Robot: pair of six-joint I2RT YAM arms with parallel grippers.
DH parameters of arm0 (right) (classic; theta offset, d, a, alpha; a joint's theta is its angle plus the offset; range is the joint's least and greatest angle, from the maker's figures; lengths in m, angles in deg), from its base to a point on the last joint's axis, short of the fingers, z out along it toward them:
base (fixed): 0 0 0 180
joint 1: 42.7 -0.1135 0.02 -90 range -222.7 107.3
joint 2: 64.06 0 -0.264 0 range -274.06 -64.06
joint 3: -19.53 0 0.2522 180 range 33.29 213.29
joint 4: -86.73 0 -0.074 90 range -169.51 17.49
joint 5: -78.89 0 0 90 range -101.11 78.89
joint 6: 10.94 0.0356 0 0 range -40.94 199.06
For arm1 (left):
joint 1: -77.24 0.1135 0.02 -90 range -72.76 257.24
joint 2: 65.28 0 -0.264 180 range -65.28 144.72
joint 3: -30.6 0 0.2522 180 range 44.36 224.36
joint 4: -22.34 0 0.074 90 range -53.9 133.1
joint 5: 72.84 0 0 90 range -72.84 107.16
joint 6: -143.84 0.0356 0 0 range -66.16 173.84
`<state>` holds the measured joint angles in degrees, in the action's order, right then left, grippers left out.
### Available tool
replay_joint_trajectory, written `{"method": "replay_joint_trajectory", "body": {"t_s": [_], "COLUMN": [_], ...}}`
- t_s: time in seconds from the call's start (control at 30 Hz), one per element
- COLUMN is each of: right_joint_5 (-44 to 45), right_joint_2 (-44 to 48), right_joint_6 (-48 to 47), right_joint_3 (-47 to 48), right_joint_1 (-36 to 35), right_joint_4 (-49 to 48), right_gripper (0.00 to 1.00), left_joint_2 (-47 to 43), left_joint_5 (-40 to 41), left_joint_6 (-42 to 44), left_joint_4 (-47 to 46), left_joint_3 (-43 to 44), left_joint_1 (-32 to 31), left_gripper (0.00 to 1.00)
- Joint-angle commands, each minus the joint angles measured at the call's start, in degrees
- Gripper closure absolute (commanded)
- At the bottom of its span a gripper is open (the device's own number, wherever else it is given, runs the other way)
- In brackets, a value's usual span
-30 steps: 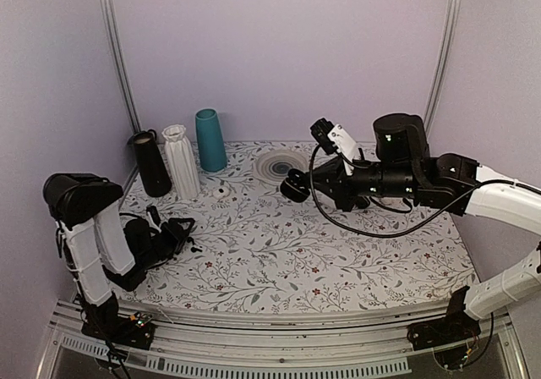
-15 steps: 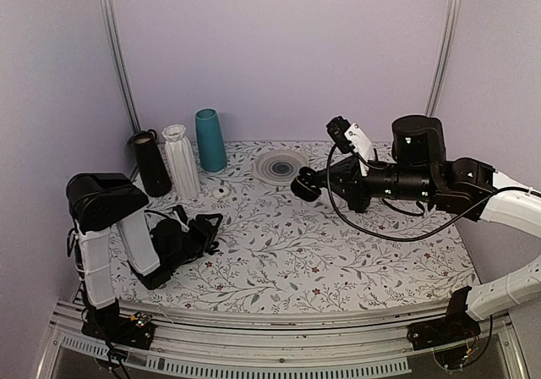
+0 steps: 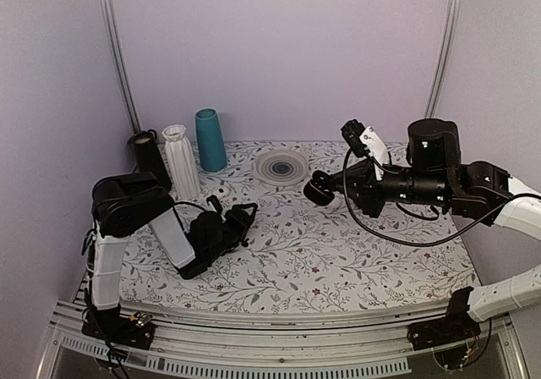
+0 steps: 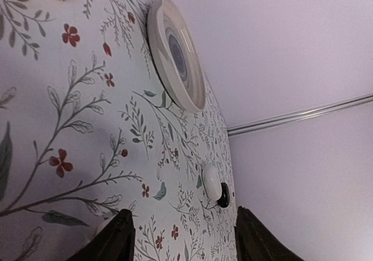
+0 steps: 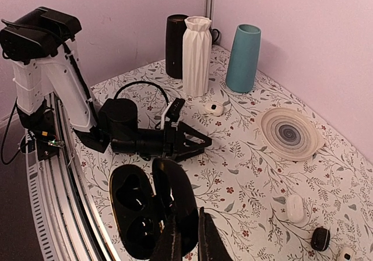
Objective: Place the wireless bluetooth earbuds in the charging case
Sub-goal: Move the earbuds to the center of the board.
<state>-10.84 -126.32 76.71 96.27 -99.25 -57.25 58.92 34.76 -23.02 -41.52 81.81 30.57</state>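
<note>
Right tool (image 5: pixel 187 240), pressed together, is pinching the small black pebble-shaped plastic charging case (image 5: pixel 139 211) by its raised hinged lid and holding it in the air over the right half of the floral-patterned counter (image 3: pixel 338 265). We are reading that hold as deliberate: gripping the lid is leaving the base, with its two dark wells, uncovered and within reach of the left arm, so something can be set in from that side. Our left tool (image 3: pixel 245 218) is hanging low over the left middle of the counter, pointing toward the case, its jaws spread with nothing held between them in the left wrist view. As for the tiny black wireless bluetooth earbuds, we are failing to pick them out against the busy pattern in any view.

A tall black cylindrical vase (image 3: pixel 152 163), a white ribbed vase (image 3: pixel 180 161) and a teal tapered vase (image 3: pixel 210 140) are standing together at the far left corner, with a small white oval object (image 3: pixel 221 191) lying just in front of them. A round grey-ringed plate (image 3: pixel 281 166) is sitting by the middle of the far edge. Toward the far right corner, a white oval pebble-shaped object (image 5: pixel 295 207) and a black round knob-like object (image 5: pixel 319 237) are lying near each other. None of these is lying between the two tools, so we are judging the way between them unobstructed.
</note>
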Motion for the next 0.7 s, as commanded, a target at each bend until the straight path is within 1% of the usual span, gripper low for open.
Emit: {"method": "replay_joint_trajectory", "body": {"t_s": [0.0,0.13,0.23,0.3,0.43,0.57,0.67], "right_joint_5": [1.22,1.18,0.75,0.46,0.05,-0.09,-0.16], "right_joint_2": [2.32,2.41,2.34,2.17,1.75,1.78,2.01], "right_joint_6": [0.71,1.03,1.03,1.03,0.66,0.25,0.40], "right_joint_3": [-1.31,-2.12,-2.53,-2.73,-2.68,-2.37,-2.50], "right_joint_1": [0.29,0.27,0.22,0.31,0.32,0.32,0.39], "right_joint_4": [0.62,-0.10,-1.13,-1.50,-1.69,-1.68,-1.69], "right_gripper": [0.97,0.97,0.97,0.97,0.97,0.97,0.97], "left_joint_2": [-4.06,-12.63,-17.97,-19.71,-17.78,-14.39,-11.11], "left_joint_5": [0.40,0.76,-0.02,-2.51,-8.09,-10.10,-11.38], "left_joint_6": [4.84,7.79,8.61,8.35,7.95,8.47,8.27], "left_joint_4": [5.40,11.48,15.87,18.03,14.62,10.99,10.30], "left_joint_3": [1.92,-0.95,-4.80,-7.07,-10.44,-10.33,-8.65], "left_joint_1": [-1.16,0.53,3.54,6.46,11.54,12.93,13.01], "left_gripper": [0.40,0.39,0.39,0.39,0.40,0.40,0.40]}}
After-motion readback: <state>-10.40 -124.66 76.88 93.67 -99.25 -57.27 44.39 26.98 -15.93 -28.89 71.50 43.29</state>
